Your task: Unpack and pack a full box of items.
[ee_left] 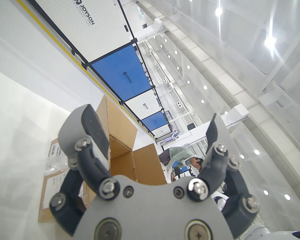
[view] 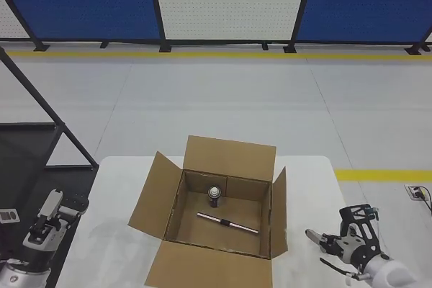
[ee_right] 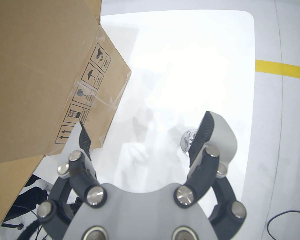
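Box (view: 230, 158) sits open mid-table (view: 115, 216), flaps spread, with a small upright can (view: 214, 194) by its back wall and a thin rod (view: 227, 222) lying slantwise on its floor. The left gripper (view: 47, 216) and right gripper (view: 318, 248) both have their jaws apart and hold nothing, each well outside the box on its own side. Unpacking probably goes best by coming straight down over the walls, clear of the flaps.

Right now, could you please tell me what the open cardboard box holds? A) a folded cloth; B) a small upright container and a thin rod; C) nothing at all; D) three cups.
B: in the top view a small container stands by the far wall of the box, and a thin rod lies on its floor.
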Robot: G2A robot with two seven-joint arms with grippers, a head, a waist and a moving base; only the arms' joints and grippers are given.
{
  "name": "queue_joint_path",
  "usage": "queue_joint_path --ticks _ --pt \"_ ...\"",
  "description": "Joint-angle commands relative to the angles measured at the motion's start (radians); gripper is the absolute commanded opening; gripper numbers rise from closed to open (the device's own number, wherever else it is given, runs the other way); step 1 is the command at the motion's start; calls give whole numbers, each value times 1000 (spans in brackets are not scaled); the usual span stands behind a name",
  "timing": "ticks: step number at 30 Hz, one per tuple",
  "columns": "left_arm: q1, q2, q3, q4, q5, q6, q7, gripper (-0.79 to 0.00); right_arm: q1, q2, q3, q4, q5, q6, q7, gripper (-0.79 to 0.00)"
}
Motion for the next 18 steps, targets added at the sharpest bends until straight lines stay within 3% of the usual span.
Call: queue_joint_path --ticks 1,8,13,18 --pt "0 0 0 0 0 0 0 0 0 0 0 0 0 0 3 0" --pt "0 0 0 0 0 0 0 0 -6 8 25 80 -33 -64 -45 0" --pt "0 0 0 0 0 0 0 0 -19 19 74 157 -73 -111 -23 0" --pt "0 0 0 0 0 0 0 0 16 25 49 252 -97 -121 9 0"
